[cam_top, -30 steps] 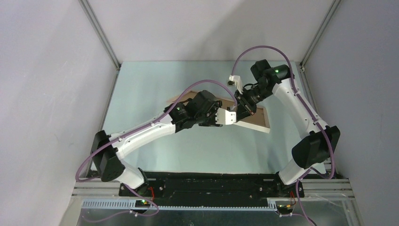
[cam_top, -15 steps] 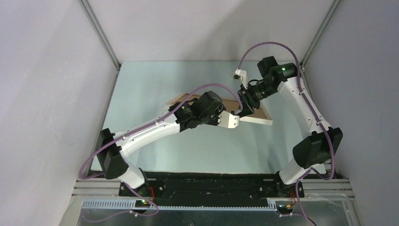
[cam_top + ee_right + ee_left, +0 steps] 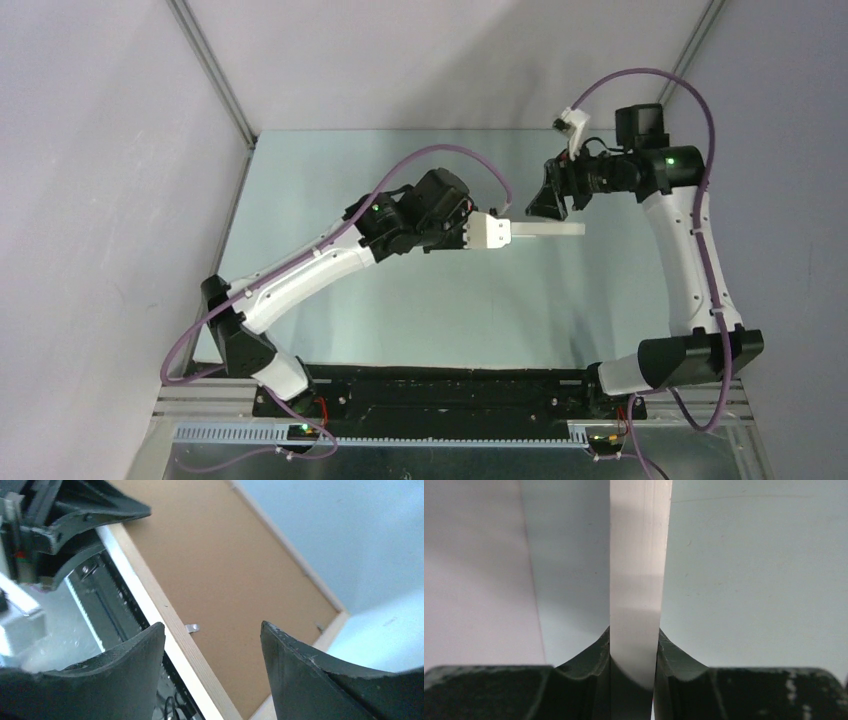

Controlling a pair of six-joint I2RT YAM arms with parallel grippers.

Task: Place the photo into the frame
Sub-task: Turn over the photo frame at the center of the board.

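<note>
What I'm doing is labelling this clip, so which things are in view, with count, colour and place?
frame: 1, pale wood with a white edge, turned on edge over the middle of the table, gripped by the left gripper
backing board: 1, brown, filling the frame's back
metal tab: 1 clearly seen, silver, on the frame's rail at the board's edge
photo: none visible
table: 1, pale blue-green, under both arms
cables: 2, purple, one along each arm
left gripper: 1, dark fingers, shut on the frame's edge
right gripper: 1, dark fingers, open, apart from the frame
</note>
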